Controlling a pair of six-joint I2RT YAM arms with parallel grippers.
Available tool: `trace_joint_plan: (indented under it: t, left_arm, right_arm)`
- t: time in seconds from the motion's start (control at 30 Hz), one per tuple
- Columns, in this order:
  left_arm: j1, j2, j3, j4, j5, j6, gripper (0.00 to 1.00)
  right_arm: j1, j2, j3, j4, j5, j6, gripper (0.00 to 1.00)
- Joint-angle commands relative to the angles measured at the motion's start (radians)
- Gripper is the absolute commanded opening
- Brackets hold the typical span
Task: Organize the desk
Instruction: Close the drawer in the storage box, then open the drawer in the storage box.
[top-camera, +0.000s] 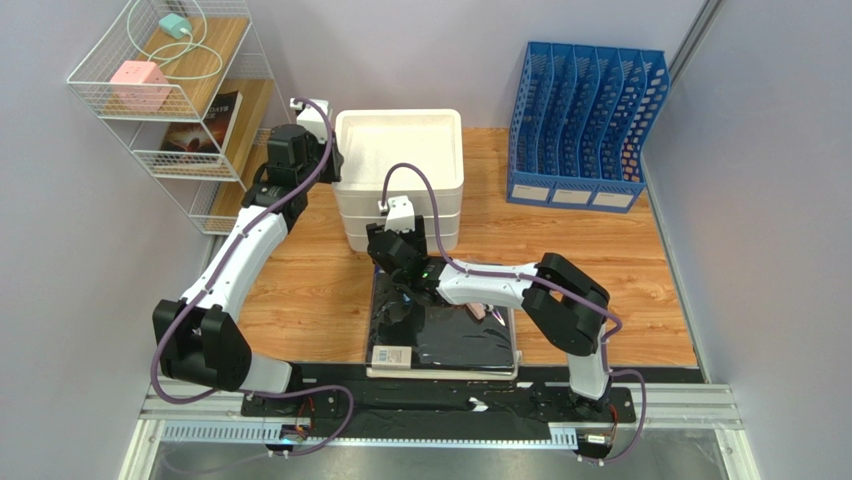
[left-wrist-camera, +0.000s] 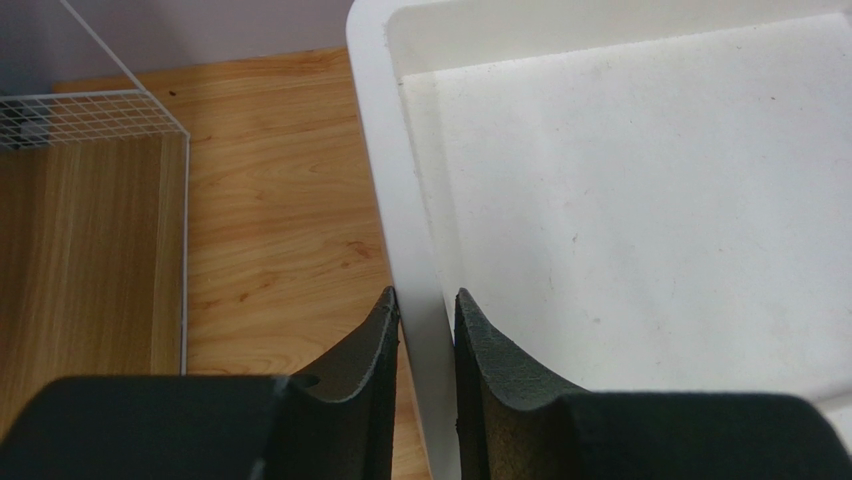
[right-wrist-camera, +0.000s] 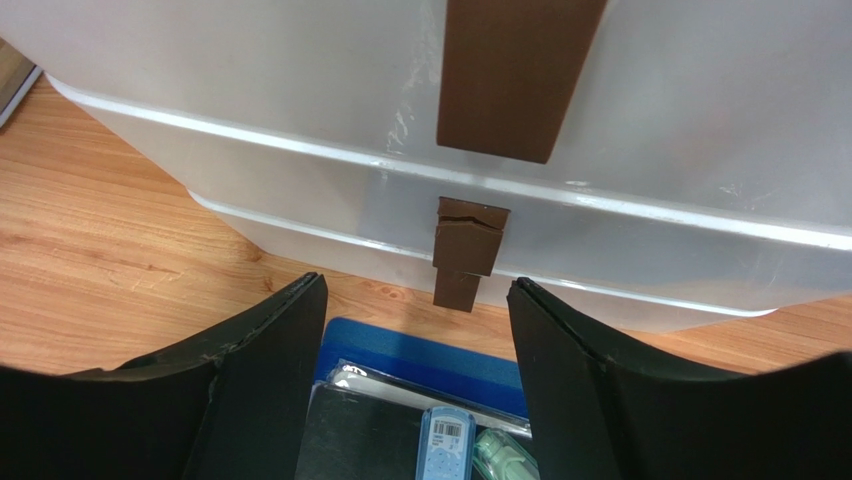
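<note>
The desk is light orange-brown wood. A stack of white bins stands at its back centre. My left gripper is at the top bin's left rim. In the left wrist view the left gripper is shut on the bin's wall, one finger outside and one inside. My right gripper is open and empty, low over the far edge of a flat stack. In the right wrist view the right gripper faces the bins, above a blue folder, a black pouch and a small light-blue device.
A white wire shelf on the left wall holds a pink box, a teal item with a cord and a book. A blue file sorter stands at the back right. The black stack lies at the near edge.
</note>
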Motion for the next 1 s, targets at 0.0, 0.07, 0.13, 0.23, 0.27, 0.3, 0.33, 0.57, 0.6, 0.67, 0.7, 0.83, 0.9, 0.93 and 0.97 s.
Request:
trace_joint_plan:
  t: [0.0, 0.07, 0.13, 0.23, 0.27, 0.3, 0.33, 0.57, 0.6, 0.67, 0.7, 0.83, 0.9, 0.93, 0.97]
  left_arm:
    - [-0.037, -0.011, -0.040, -0.058, 0.097, 0.003, 0.27]
    - [-0.037, -0.010, -0.048, -0.050, 0.103, 0.000, 0.27]
    - [-0.037, -0.008, -0.051, -0.044, 0.105, -0.003, 0.27]
    - [-0.037, -0.003, -0.051, -0.043, 0.103, -0.003, 0.27]
    - [-0.037, -0.003, -0.052, -0.041, 0.103, -0.003, 0.27]
    - [-0.037, 0.000, -0.055, -0.038, 0.100, -0.005, 0.27]
    - [-0.037, 0.000, -0.057, -0.032, 0.097, -0.003, 0.27]
    - [-0.037, 0.013, -0.071, -0.012, 0.083, 0.003, 0.27]
    - [-0.037, 0.016, -0.071, -0.009, 0.082, 0.003, 0.27]
    - [-0.037, 0.019, -0.071, -0.006, 0.082, 0.003, 0.27]
    - [-0.037, 0.021, -0.071, -0.003, 0.079, 0.003, 0.27]
    - [-0.037, 0.029, -0.069, 0.003, 0.074, 0.003, 0.26]
    - [-0.037, 0.035, -0.071, 0.005, 0.074, 0.003, 0.27]
    - [-0.037, 0.036, -0.071, 0.006, 0.074, 0.003, 0.26]
    - [-0.037, 0.038, -0.071, 0.006, 0.071, 0.003, 0.27]
  right_arm:
    - [-0.017, 0.010, 0.030, 0.069, 0.011, 0.035, 0.70]
    - [-0.019, 0.010, 0.022, 0.084, 0.017, 0.023, 0.67]
    - [-0.021, 0.011, 0.019, 0.103, 0.020, 0.008, 0.60]
    - [-0.021, 0.014, 0.019, 0.130, 0.031, -0.014, 0.52]
    - [-0.021, 0.017, 0.022, 0.132, 0.034, -0.024, 0.50]
    - [-0.022, 0.020, 0.027, 0.133, 0.034, -0.028, 0.48]
    - [-0.022, 0.022, 0.027, 0.136, 0.034, -0.029, 0.44]
    - [-0.024, 0.024, 0.016, 0.150, 0.014, -0.025, 0.06]
    - [-0.024, 0.017, 0.013, 0.141, 0.012, -0.017, 0.01]
    - [-0.021, 0.007, -0.007, 0.141, 0.006, -0.011, 0.00]
    - [-0.014, -0.001, -0.014, 0.139, 0.006, -0.005, 0.00]
    - [0.015, -0.050, -0.059, 0.132, 0.017, 0.000, 0.00]
    - [0.035, -0.065, -0.083, 0.124, 0.020, 0.006, 0.00]
    - [0.044, -0.076, -0.093, 0.123, 0.023, 0.014, 0.00]
    - [0.053, -0.093, -0.111, 0.120, 0.029, 0.018, 0.00]
